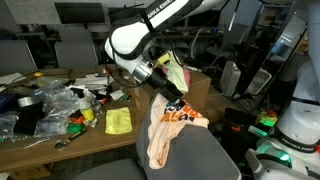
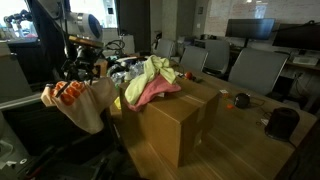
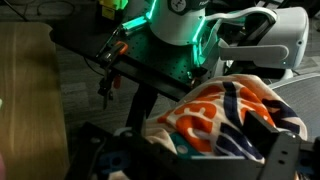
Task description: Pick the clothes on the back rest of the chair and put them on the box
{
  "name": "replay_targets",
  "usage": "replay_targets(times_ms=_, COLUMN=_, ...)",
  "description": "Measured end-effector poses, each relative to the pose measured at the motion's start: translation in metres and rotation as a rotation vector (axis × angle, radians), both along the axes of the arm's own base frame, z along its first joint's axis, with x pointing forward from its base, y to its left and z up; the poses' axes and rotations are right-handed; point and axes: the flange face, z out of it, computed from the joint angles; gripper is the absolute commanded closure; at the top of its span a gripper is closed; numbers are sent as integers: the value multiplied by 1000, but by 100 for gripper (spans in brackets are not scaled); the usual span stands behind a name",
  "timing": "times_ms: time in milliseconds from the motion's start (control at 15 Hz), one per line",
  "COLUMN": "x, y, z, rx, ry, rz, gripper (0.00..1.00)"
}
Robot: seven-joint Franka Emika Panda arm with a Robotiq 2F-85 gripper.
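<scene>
From my wrist view, the gripper (image 1: 172,98) hangs with its jaws spread wide and nothing clamped between them. One of the dark fingers (image 3: 285,155) shows at the lower right edge and its partner low on the opposite side. Between them and just below lies the peach-orange garment (image 3: 225,115), white with dark markings, bunched into a hump. So the cloth is straight under the tool, close enough that I cannot tell whether the tips touch it. In an exterior view it is draped over the top rim of the grey back rest (image 1: 200,155) and sags down its side, so its long axis runs downward from the rim, with the thickest fold at the top. I judge that fold to be the place to close on, and the move to be a short drop, not a reach. There is only one arm, so no choice of side arises. Farther off stands the brown box (image 2: 175,130), just beside the chair, with the pink and yellow clothes (image 2: 150,85) already heaped on its top. The carry should be a lift and a short swing across to that pile.
</scene>
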Motion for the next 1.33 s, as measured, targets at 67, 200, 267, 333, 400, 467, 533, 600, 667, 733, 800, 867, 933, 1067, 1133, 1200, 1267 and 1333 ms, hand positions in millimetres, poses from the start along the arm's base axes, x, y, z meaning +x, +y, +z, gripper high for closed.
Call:
replay_targets(times_ms=67, x=1, y=0, z=0, rx=2, ry=3, rz=-1, gripper=0)
replay_targets(times_ms=200, x=2, y=1, z=1, rx=5, ry=7, rz=0, gripper=0)
replay_targets(times_ms=267, x=3, y=1, z=1, rx=6, ry=8, rz=0, gripper=0)
replay_targets(times_ms=333, x=3, y=1, z=1, rx=8, ry=9, rz=1, gripper=0)
replay_targets(times_ms=400, x=4, y=1, z=1, rx=9, ry=8, rz=2, gripper=0)
replay_targets(times_ms=467, x=5, y=1, z=0, rx=11, ry=9, rz=2, gripper=0)
replay_targets(times_ms=533, x=5, y=1, z=-1, rx=13, ry=10, rz=1, gripper=0)
replay_targets(times_ms=600, x=5, y=1, z=-2, rx=15, ry=12, rz=-1, gripper=0)
replay_targets(times_ms=667, x=6, y=1, z=-4, rx=19, ry=14, rz=-4, gripper=0)
replay_targets(times_ms=733, x=6, y=1, z=-5, rx=22, ry=16, rz=-9, gripper=0)
replay_targets(times_ms=800, x=6, y=0, z=-6, rx=25, ry=18, rz=-13, gripper=0)
replay_targets(times_ms=867, x=6, y=0, z=-6, rx=27, ry=19, rz=-17, gripper=0)
replay_targets(times_ms=933, x=7, y=-1, z=-6, rx=29, ry=19, rz=-20, gripper=20)
replay_targets(times_ms=1067, x=7, y=-2, z=-5, rx=30, ry=18, rz=-23, gripper=33)
replay_targets(times_ms=1133, x=8, y=-3, z=-5, rx=30, ry=17, rz=-24, gripper=41)
replay_targets(times_ms=1200, x=8, y=-3, z=-5, rx=31, ry=16, rz=-25, gripper=51)
replay_targets(times_ms=1267, x=9, y=-4, z=-4, rx=31, ry=15, rz=-27, gripper=58)
replay_targets(times_ms=1333, x=9, y=-5, z=-4, rx=31, ry=14, rz=-29, gripper=64)
